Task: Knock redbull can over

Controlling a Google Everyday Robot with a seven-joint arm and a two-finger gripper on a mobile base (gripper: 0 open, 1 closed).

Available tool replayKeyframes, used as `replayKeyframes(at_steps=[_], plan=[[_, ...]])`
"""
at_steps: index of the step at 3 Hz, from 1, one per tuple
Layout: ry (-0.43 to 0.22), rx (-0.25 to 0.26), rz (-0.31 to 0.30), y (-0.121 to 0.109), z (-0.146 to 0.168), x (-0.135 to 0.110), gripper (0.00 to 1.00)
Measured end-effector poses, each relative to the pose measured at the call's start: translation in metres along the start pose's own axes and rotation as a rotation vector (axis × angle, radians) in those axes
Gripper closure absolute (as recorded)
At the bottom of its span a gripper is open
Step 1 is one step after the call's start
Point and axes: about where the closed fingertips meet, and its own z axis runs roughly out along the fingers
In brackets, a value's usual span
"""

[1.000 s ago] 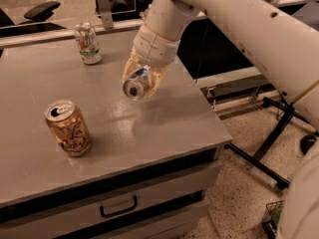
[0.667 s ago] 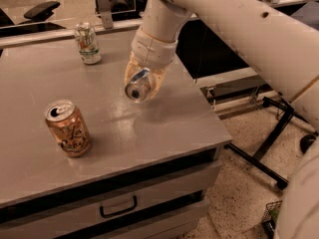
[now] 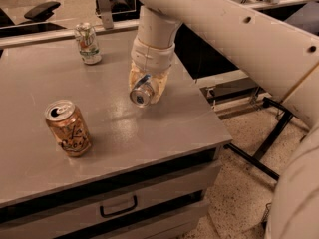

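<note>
Tabletop [image 3: 174, 128]: redbull can [image 3: 142, 94] in jaws, cans [image 3: 68, 128] [image 3: 87, 43] apart

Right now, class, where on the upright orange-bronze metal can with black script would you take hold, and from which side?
Take the orange-bronze metal can round its mid-body, from the side facing the table's middle. It stands upright and alone on the grey table, and the pincer, at the tilted slim silver-and-blue can, is on that side.

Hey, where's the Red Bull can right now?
The redbull can is tilted at the gripper, toward the right side of the table in the camera view, right of the orange-bronze can and nearer than the white can.
</note>
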Motion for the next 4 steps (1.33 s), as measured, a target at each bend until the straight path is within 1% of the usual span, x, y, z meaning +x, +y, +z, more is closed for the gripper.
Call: replayKeyframes(at_steps=[1,2,3,4], plan=[[0.026,-0.011,0.019,0.0039,0.0022,0.0062,0.43],[0.039,-0.021,0.032,0.0082,0.0037,0.0097,0.12],[0.041,-0.025,0.037,0.0097,0.0045,0.0102,0.00],[0.041,-0.024,0.039,0.0101,0.0042,0.0104,0.00]])
